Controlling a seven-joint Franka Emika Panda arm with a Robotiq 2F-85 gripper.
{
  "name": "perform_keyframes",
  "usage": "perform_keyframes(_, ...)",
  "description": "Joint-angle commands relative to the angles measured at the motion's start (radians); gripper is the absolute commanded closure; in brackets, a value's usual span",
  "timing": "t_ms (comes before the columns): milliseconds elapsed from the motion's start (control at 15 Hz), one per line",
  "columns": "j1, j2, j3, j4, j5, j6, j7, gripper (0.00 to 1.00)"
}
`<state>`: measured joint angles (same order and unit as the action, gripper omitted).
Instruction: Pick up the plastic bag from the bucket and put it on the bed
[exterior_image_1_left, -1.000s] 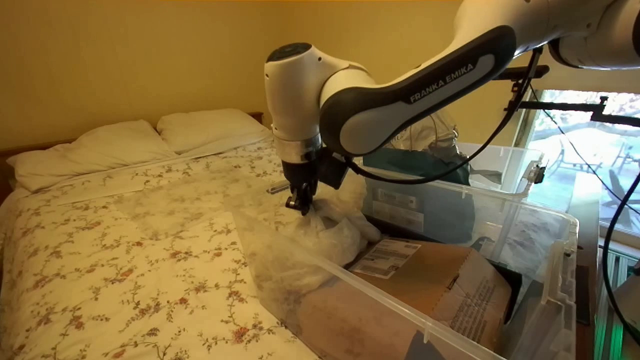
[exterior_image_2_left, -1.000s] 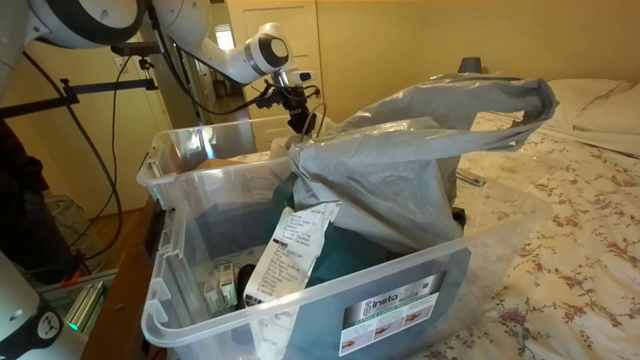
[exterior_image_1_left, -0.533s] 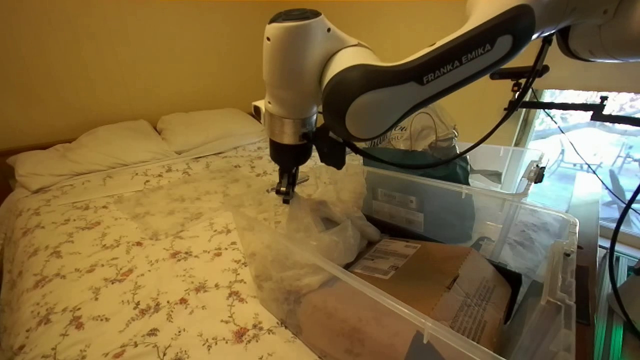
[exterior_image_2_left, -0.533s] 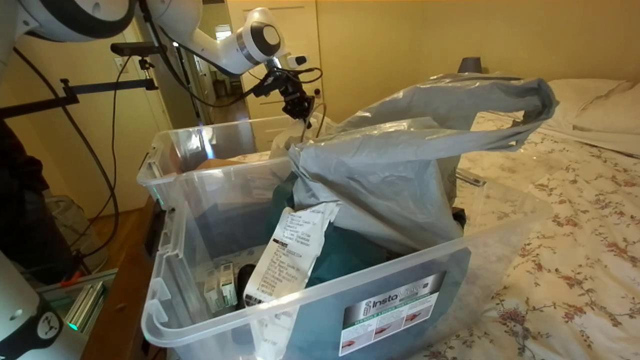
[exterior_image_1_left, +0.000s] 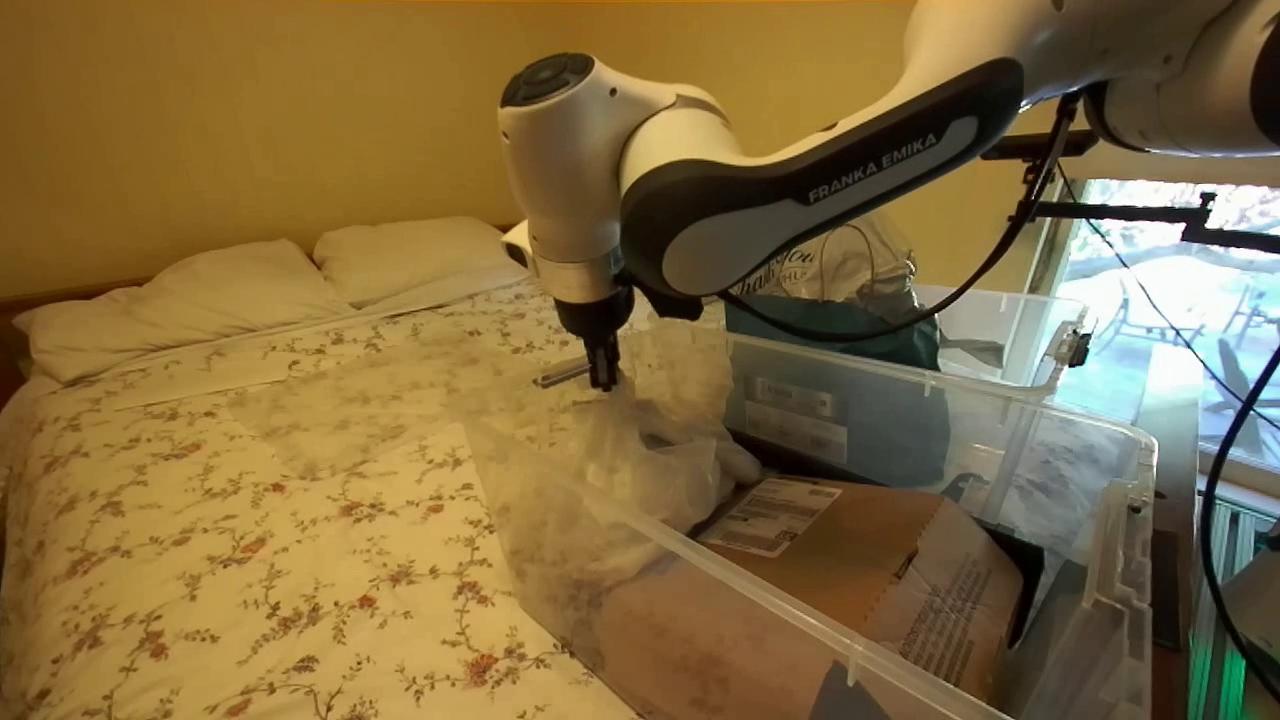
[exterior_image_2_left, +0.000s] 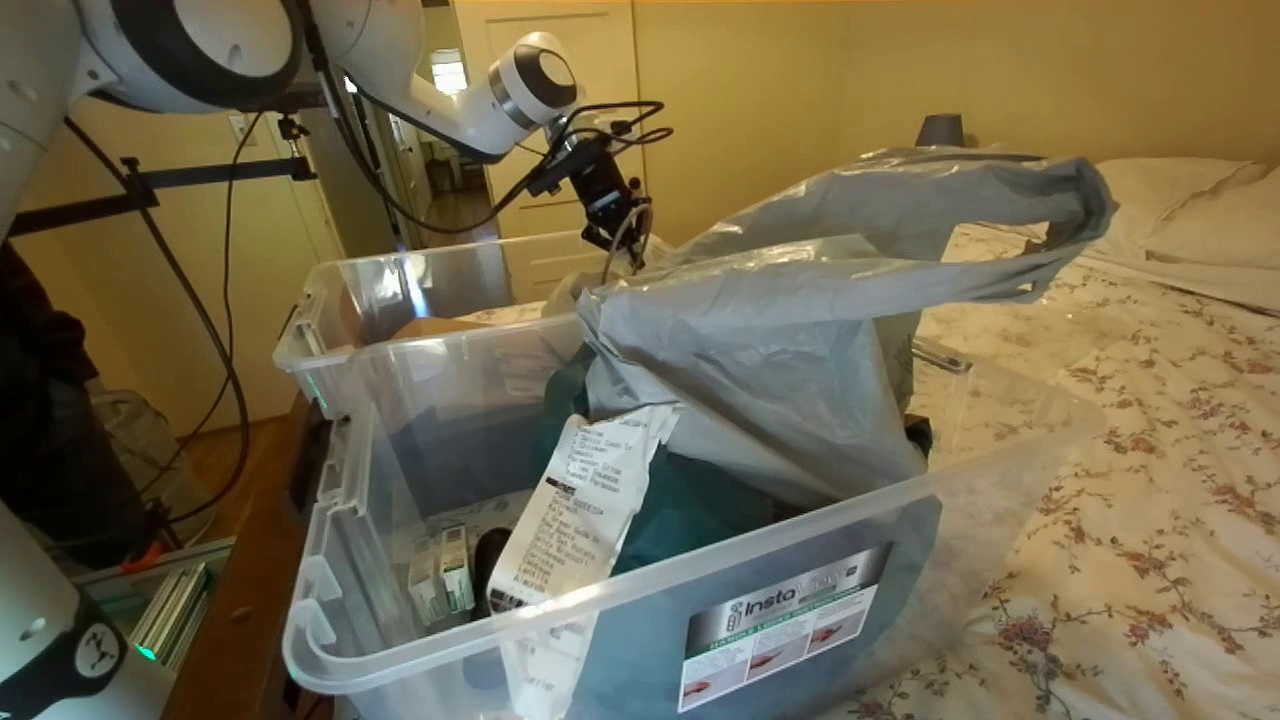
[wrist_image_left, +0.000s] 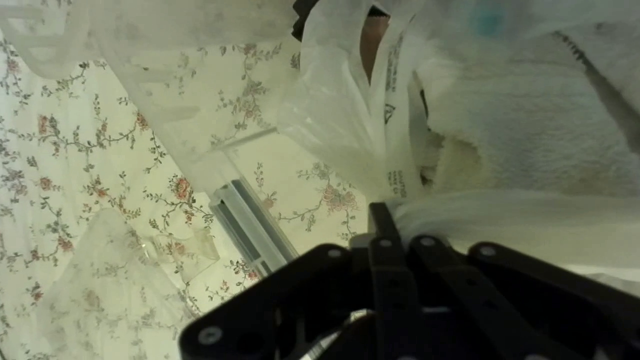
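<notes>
A thin, translucent white plastic bag lies in the near clear plastic bin, beside a cardboard box. In the wrist view the bag has printed text and its folds gather at my fingertips. My gripper is over the bed-side end of that bin, pointing down, and shows in both exterior views. In the wrist view the gripper is shut, with bag plastic pinched at its tips. Most of the bag still rests in the bin. The bed with floral cover is beside the bin.
A cardboard box fills much of the near bin. A second clear bin holds a grey bag, a green bag and a receipt. Pillows lie at the bed's head.
My gripper rose and shifted toward the bed, then came back a little, with the wrist turned and tilted. The bag's top is drawn up to the fingertips; the bins have not moved.
</notes>
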<state>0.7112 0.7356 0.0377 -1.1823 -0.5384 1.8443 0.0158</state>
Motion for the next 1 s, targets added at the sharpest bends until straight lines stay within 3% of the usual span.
perform_keyframes(0,0.003,0.054,0.014,0.082,-0.014,0.049,-0.070,1.00)
perform_keyframes(200,-0.018,0.052,0.036,0.074,0.011,0.177,-0.102,1.00)
perform_keyframes(400,-0.020,0.056,0.035,0.076,0.022,0.194,-0.115,0.99)
perform_keyframes(667,-0.024,0.059,0.043,0.094,0.068,0.132,-0.110,0.99)
perform_keyframes(933,-0.019,0.075,0.040,0.150,0.117,-0.029,-0.059,1.00)
